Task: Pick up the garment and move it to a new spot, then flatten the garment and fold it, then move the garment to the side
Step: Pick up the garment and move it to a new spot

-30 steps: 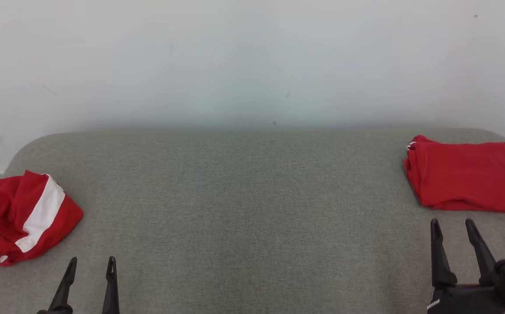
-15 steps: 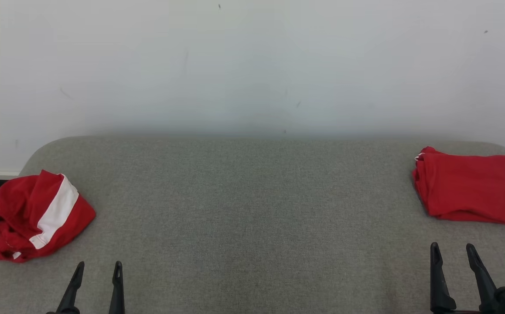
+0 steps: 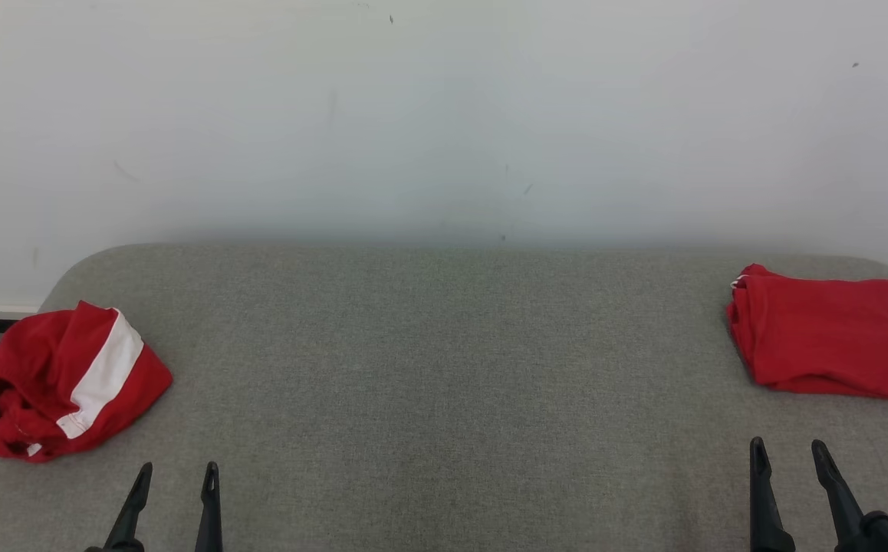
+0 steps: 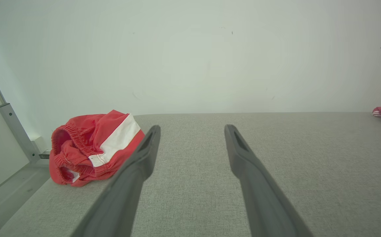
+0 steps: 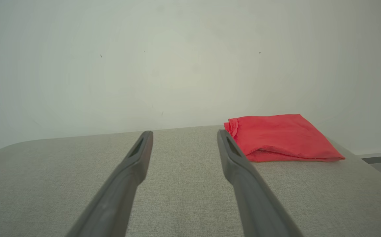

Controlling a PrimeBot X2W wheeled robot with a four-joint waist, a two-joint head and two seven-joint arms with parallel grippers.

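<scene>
Head view: left fingers (image 3: 210,506) and right fingers (image 3: 760,491) spread, empty, over woven grey counter (image 3: 444,368).
Red, white-striped crumpled garment (image 3: 30,391) sits left of left fingers; flat red folded garment (image 3: 827,337) beyond right fingers.

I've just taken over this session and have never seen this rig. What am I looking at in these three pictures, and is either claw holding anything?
This is a two-armed wheeled robot facing a grey padded surface that stands against a pale wall. The wide picture comes from a camera on its head, looking forward and down. In it the left claw pokes up at the lower left and the right claw at the lower right. The other two pictures come from a camera on each wrist, looking along that claw's two dark fingers. A crumpled red garment with a white stripe lies at the left edge. A folded red garment lies at the far right. Both claws are open, hold nothing and are apart from the cloth.
</scene>
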